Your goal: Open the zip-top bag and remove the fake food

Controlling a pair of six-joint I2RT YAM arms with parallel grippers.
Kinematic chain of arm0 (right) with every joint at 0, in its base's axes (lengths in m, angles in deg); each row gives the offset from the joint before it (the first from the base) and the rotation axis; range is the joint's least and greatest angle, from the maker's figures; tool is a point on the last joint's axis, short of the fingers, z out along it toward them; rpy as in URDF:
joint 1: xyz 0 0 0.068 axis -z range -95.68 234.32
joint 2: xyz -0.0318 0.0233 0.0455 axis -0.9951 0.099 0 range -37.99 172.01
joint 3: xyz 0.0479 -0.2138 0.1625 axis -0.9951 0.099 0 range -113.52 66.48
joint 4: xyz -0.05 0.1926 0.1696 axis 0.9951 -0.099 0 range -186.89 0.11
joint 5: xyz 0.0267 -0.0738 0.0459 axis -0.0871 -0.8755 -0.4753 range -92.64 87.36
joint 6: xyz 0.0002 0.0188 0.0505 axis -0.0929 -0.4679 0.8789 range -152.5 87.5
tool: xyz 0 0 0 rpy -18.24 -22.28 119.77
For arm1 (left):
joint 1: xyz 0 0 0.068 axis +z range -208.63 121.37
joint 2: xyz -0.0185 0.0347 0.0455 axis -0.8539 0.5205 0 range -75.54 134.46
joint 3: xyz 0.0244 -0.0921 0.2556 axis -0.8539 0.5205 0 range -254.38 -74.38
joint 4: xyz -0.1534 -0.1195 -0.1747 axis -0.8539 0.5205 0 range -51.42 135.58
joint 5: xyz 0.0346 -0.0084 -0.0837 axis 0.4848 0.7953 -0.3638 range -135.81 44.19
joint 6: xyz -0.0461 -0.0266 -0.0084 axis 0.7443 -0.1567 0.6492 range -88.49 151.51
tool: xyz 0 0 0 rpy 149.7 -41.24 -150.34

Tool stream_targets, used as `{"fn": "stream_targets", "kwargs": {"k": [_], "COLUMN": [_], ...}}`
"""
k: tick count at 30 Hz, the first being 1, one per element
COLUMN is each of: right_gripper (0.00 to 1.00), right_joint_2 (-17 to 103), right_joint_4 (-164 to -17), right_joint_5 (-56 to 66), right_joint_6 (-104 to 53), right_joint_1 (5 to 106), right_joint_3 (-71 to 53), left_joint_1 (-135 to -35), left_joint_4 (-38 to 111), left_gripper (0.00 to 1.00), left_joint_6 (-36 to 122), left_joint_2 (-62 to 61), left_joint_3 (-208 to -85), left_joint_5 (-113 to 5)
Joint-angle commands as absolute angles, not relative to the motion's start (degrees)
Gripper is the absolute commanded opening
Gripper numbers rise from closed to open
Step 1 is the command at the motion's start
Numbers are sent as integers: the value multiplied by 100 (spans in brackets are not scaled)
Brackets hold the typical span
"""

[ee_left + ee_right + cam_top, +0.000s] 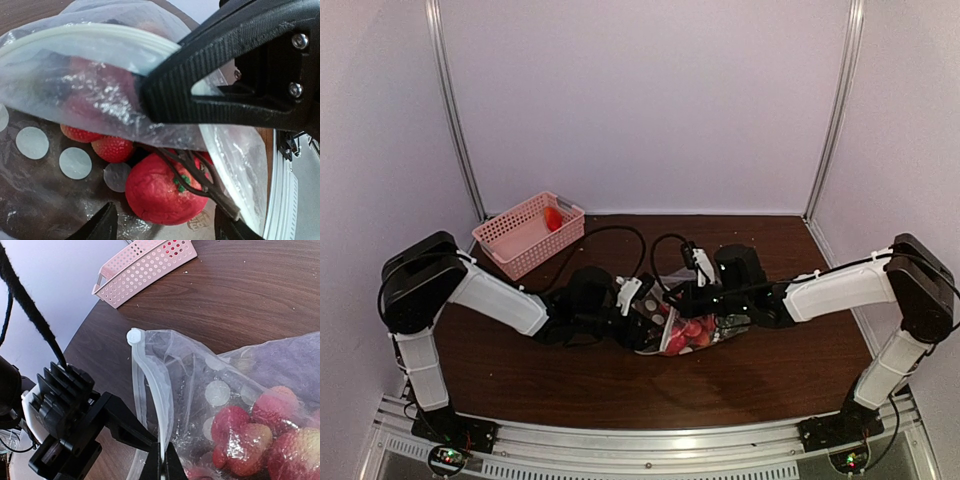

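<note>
The zip-top bag (698, 332) lies at the table's middle, clear with white dots, its mouth held open. My right gripper (162, 463) is shut on the bag's (220, 385) upper white zip strip (150, 375) and lifts that edge. My left gripper (170, 227) is open at the mouth, one finger (105, 226) on either side. A round red piece of fake food (162, 192) sits just ahead of the left gripper, apart from its fingers, with red strawberry-like pieces (112, 148) behind it. More fake food (250, 435) shows through the plastic. The right gripper's finger (225, 85) crosses the left wrist view.
A pink lattice basket (525, 233) stands at the back left with a red piece (553, 218) in it. Black cables (620, 240) loop over the table behind the arms. A brown, branching stem (195, 175) hangs across the red piece.
</note>
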State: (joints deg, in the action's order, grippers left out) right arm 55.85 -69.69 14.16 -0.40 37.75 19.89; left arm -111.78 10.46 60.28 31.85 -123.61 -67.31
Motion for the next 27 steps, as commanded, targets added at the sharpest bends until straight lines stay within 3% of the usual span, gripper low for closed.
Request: {"fn": "stream_targets", "kwargs": {"k": [1,12,27], "right_gripper": [0,0,0], "right_joint_2": [5395,5484,5471], "right_joint_4": [-6772,-6528,-6440], "right_joint_5": [1415,1385,1355], "right_joint_6": [87,212,243], "right_joint_1": [3785,3782,3787], "right_joint_3": [2165,2358,2559], "left_joint_1": [-11320,-11593,-11594], "left_joint_4": [628,419,82], "left_gripper": [68,76,56], "left_joint_6": [5909,5656,6025], "left_joint_2": [3480,3935,4195], "left_joint_3": [-12591,-12760,-12810], "left_joint_5": [-6626,-6498,-6038]}}
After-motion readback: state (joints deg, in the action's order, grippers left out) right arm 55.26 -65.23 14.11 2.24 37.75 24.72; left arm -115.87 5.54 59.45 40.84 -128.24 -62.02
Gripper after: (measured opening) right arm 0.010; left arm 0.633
